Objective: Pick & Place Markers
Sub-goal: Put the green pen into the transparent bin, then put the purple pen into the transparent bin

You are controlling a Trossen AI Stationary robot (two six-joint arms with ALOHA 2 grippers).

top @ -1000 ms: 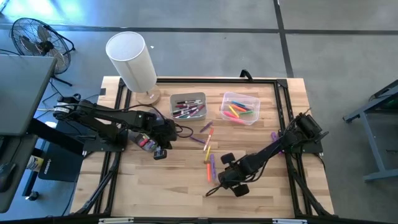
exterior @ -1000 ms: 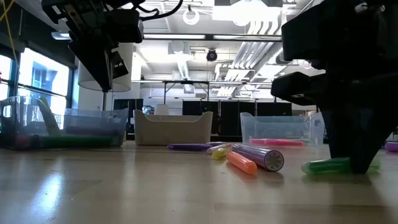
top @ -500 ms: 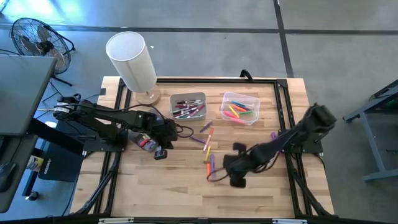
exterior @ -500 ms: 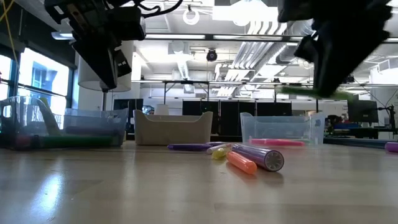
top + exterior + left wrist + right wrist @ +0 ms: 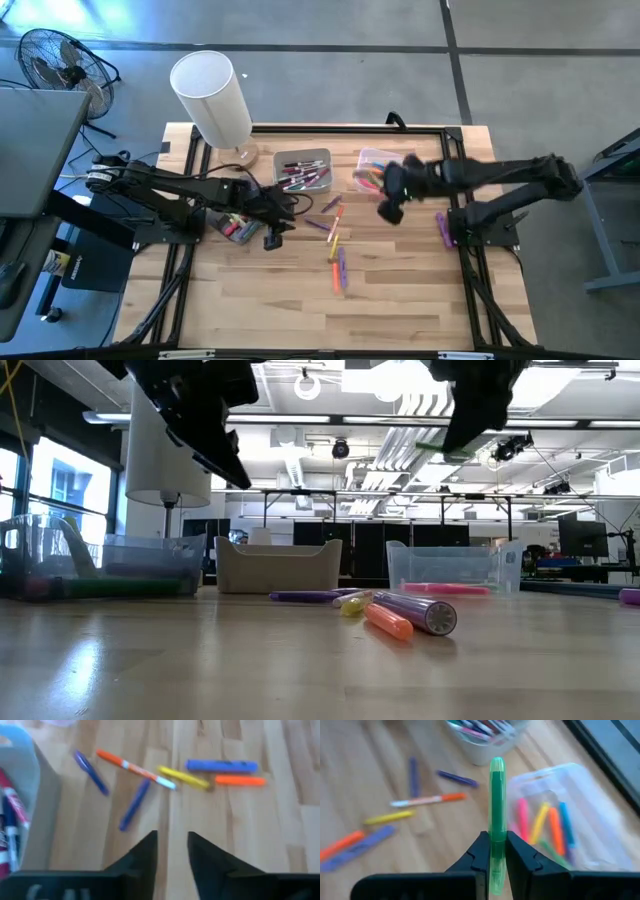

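My right gripper point(image 5: 390, 207) hangs high over the table, just near of the clear bin point(image 5: 386, 173), and is shut on a green highlighter point(image 5: 497, 795). That bin holds pink, yellow, orange and blue markers point(image 5: 545, 822). The grey bin point(image 5: 302, 170) beside it holds several more. Loose markers point(image 5: 336, 245) in purple, orange and yellow lie flat on the wood mid-table. My left gripper point(image 5: 172, 842) is open above the table, left of these loose markers, with nothing between its fingers. My right gripper pinches the green highlighter between its two fingers, on the barrel's rear half point(image 5: 496, 839). The highlighter runs across the fingertips, and its ends stick out to either side of them. The fingers slant downward, and the highlighter is lifted clear of the table.
A white cylinder lamp point(image 5: 212, 95) stands at the far left corner. Another clear bin point(image 5: 234, 228) with markers sits under the left arm. One purple marker point(image 5: 441, 228) lies by the right rail. Bare wood stretches along the near edge.
My right gripper has risen from the table near the front and swung toward the far edge, up to the clear bin, rolling as it went. The green highlighter has been lifted off the wood with it. My left gripper has tipped a little toward the loose markers.
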